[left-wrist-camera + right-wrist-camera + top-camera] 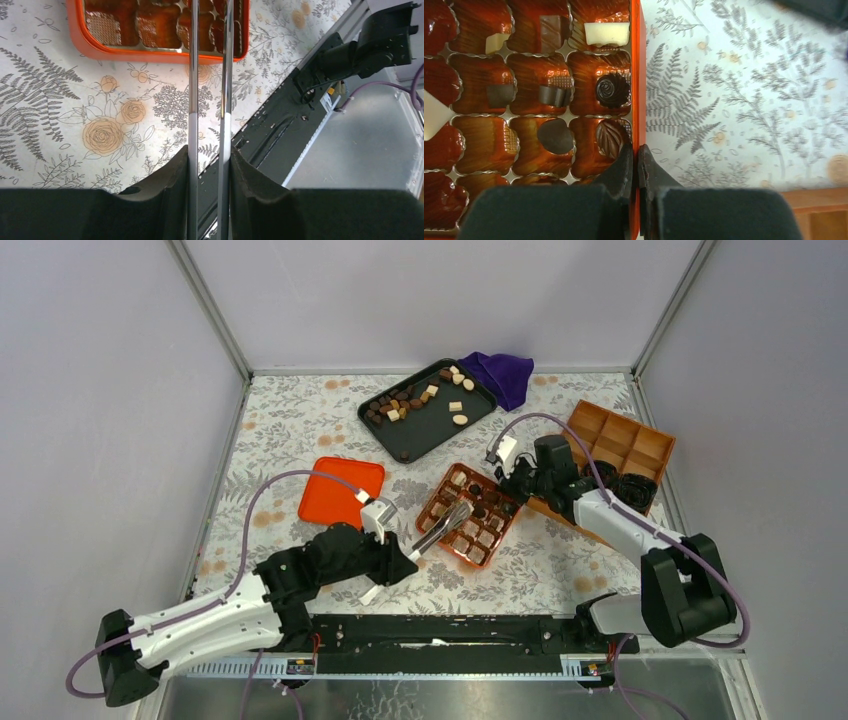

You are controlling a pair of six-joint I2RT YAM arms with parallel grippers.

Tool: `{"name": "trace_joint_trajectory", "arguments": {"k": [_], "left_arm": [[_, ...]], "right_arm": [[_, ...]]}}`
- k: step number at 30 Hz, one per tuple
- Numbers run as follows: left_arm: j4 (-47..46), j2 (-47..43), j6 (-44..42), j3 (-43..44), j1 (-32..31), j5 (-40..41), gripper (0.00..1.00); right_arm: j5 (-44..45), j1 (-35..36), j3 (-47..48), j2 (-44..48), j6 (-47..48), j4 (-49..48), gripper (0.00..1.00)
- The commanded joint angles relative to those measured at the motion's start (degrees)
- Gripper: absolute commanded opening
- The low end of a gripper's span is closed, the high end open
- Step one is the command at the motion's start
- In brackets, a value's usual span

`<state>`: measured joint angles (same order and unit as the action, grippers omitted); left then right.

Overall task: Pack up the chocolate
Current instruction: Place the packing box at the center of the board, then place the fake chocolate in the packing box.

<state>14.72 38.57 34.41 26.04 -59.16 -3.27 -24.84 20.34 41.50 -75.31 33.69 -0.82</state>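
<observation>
Loose chocolate (412, 400) pieces in dark brown, mid brown and cream lie on a black tray (445, 430) at the back. More chocolate (613, 90) sits in cups of the orange box (447, 537) at mid-table. My left gripper (395, 562) (210, 161) is shut on metal tongs (440, 528) (193, 100), whose tips reach over the box's middle; the tips run out of the wrist view. At the box's far right side, my right gripper (515, 485) (637, 156) is shut on the box rim (636, 75), one finger inside and one outside.
An orange lid (342, 490) lies left of the box. A purple cloth (500, 375) is at the back, next to the black tray. A brown compartment box (620, 445) stands at the right with dark crinkled rolls (630, 485) in it. The black base rail (450, 632) runs along the near edge.
</observation>
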Motion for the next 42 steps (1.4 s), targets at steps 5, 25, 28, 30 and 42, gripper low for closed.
{"name": "trace_joint_trajectory", "arguments": {"k": [5, 25, 28, 30, 42], "left_arm": [[-2.2, 1.8, 0.7, 1.7, -1.6, 4.8, 0.0], [-0.7, 9.2, 1.6, 4.1, -3.2, 3.5, 0.0], [-0.7, 9.5, 1.9, 4.4, -3.2, 3.5, 0.0], [-0.6, 9.7, 2.3, 4.6, -3.2, 3.5, 0.02], [1.2, 13.2, 4.1, 6.6, -3.5, 1.9, 0.22]], "right_arm": [[-4.8, -0.5, 6.5, -7.0, -6.5, 0.5, 0.03], [-7.6, -1.7, 11.0, -11.8, -5.9, 8.5, 0.53], [-7.9, -1.9, 10.9, -11.3, -5.9, 8.6, 0.58], [-8.1, -2.0, 11.0, -11.1, -5.9, 8.9, 0.61], [-8.8, -3.1, 11.1, -9.7, -5.9, 9.7, 0.66]]}}
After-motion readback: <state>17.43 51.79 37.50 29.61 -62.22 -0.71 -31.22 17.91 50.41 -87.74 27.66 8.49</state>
